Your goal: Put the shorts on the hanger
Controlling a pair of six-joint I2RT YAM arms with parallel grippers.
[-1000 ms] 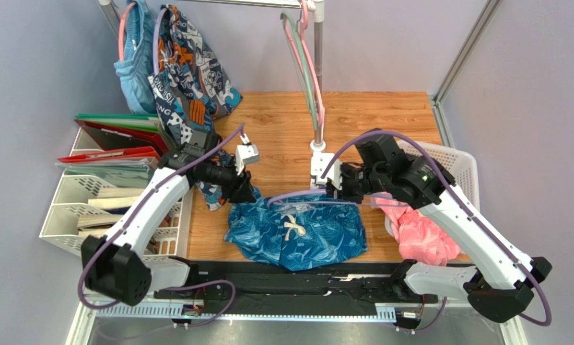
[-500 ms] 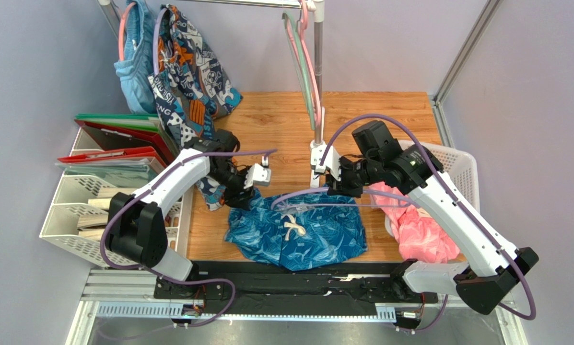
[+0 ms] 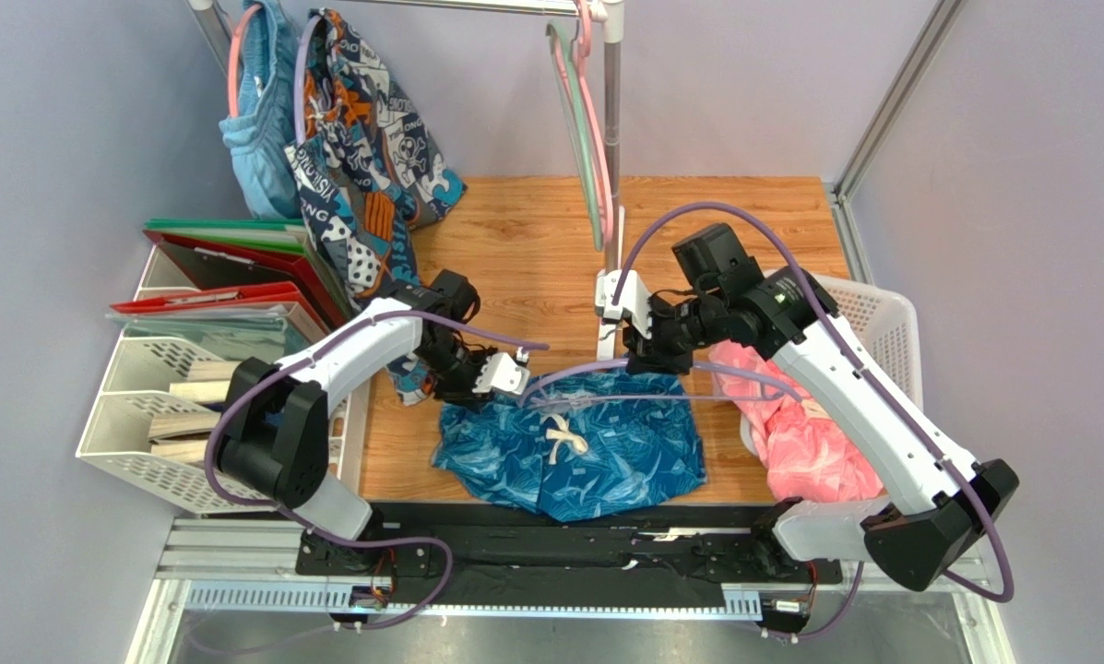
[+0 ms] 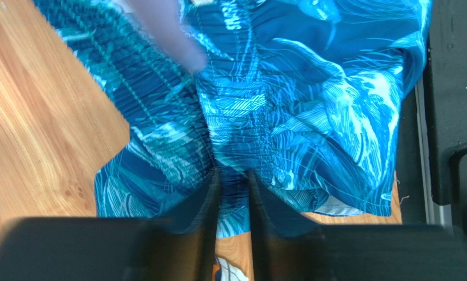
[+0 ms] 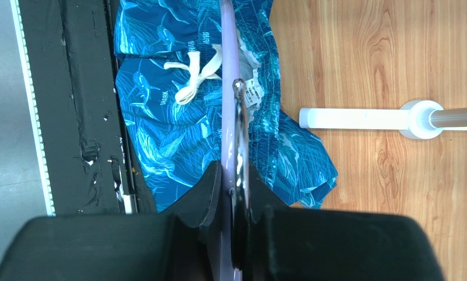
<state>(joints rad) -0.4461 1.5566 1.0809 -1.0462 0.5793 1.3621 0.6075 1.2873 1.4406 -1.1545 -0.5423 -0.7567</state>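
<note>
1. The shorts (image 3: 564,443) lie spread out at the middle of the counter's (image 3: 710,222) near edge, with the white drawstring (image 5: 194,76) facing up.
2. The left pincer (image 4: 233,175) is down at the far left corner of the shorts. Its fingers are nearly together, grasping a bunched fold of the waistband.
3. The right pincer (image 5: 233,170) is clenched on the neck of the hanger (image 5: 228,88), with the silver hook (image 5: 240,134) between its fingers.
4. The hanger lies level over the far edge of the shorts. Its bar runs along the waistband, just beside the drawstring and the small white label (image 5: 253,93).
5. A white basket (image 3: 893,311) holding pink cloth (image 3: 807,457) stands at the counter's right edge.
</note>
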